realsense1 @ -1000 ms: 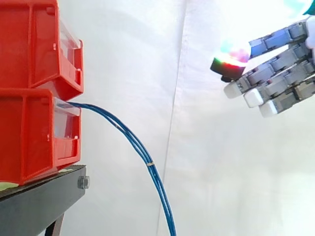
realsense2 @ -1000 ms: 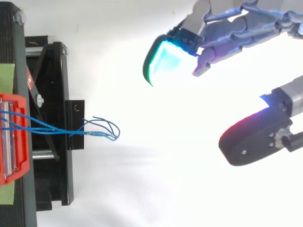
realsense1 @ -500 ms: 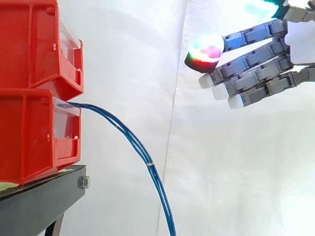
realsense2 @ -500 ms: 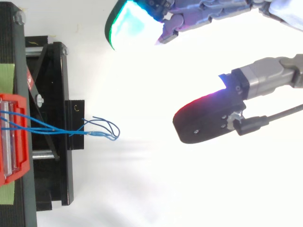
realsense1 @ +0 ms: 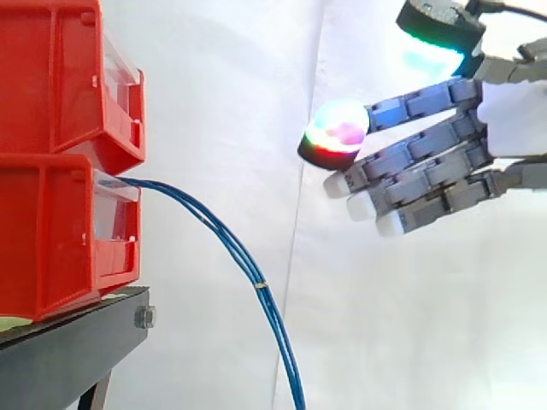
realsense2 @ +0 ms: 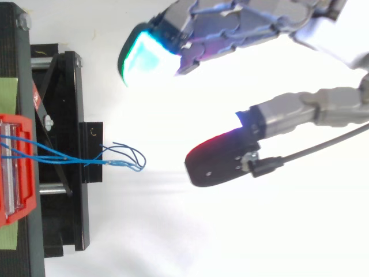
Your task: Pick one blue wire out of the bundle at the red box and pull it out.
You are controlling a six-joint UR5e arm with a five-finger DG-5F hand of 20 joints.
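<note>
A bundle of thin blue wires (realsense1: 231,245) comes out of the lower of two stacked red plastic bins (realsense1: 51,231) and droops down to the right. The robot's grey hand (realsense1: 509,120), fingers straight and holding nothing, hovers above and right, well apart.

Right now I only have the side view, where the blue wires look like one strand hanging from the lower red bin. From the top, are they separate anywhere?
Observer: Yes. From above, the blue wires fan apart into loose tips at their free ends, just past the black stand.
Operator: Is the hand lined up with them sideways?
Observer: Not centred. The hand is open, and the wire tips line up with its thumb. The fingers sit well off to one side of the bundle.
</note>
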